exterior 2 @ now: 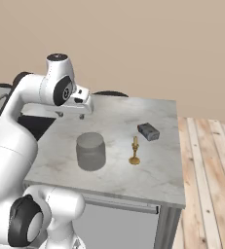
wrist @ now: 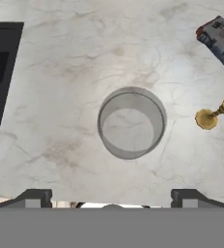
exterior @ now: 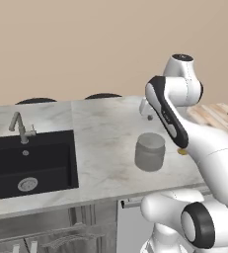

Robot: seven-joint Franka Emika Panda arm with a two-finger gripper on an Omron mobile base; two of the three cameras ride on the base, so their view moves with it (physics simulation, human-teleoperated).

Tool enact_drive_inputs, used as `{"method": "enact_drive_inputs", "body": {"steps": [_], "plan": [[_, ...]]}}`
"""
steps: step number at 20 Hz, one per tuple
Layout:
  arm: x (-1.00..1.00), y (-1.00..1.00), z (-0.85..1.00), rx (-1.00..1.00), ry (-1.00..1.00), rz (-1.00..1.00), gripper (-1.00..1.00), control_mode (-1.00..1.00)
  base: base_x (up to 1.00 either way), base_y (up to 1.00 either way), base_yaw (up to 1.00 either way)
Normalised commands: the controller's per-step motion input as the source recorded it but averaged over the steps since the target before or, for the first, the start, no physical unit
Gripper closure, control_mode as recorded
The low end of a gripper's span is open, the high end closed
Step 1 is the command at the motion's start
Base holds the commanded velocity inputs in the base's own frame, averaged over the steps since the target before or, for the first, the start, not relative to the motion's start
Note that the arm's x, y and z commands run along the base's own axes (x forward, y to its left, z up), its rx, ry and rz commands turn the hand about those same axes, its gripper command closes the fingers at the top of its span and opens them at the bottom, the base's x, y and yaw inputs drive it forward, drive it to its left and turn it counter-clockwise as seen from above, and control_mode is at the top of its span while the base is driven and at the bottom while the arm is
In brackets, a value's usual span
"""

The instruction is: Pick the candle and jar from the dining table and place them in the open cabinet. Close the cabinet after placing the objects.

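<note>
The squat grey frosted jar (exterior: 150,150) (exterior 2: 90,151) stands upright on the marble dining table (exterior: 100,128), near its front edge. In the hand view the jar (wrist: 131,122) lies ahead of the fingers, a little right of the middle between them. My gripper (exterior: 146,112) (exterior 2: 71,115) (wrist: 111,196) hangs open above and behind the jar, well clear of it and holding nothing. The slim brass candle (exterior 2: 134,151) (wrist: 210,116) stands upright a short way to the jar's right; a sliver of the candle (exterior: 183,152) peeks out behind my arm. The cabinet is out of view.
A small dark grey packet (exterior 2: 148,131) (wrist: 219,38) lies beyond the candle. The black sink (exterior: 31,163) with its metal faucet (exterior: 20,127) is set in the table's left part. Dark stools (exterior: 103,95) stand at the far side. Wooden floor (exterior 2: 206,170) lies right of the table.
</note>
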Motion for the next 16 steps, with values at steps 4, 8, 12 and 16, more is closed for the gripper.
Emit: {"method": "enact_drive_inputs", "body": {"steps": [4, 8, 12, 16], "plan": [[0.0, -0.03, -0.14, 0.0, 0.0, -0.08, -1.0, -1.0, 0.0, 0.0, 0.0], [-0.03, -0.09, -0.12, 0.01, 0.0, -0.13, -1.0, -1.0, 0.0, 0.0, 0.0], [-0.05, -0.12, -0.12, 0.01, 0.0, -0.16, -1.0, -1.0, 0.0, 0.0, 0.0], [-0.05, -0.15, -0.13, 0.01, 0.0, -0.16, -1.0, -1.0, 0.0, 0.0, 0.0]]}}
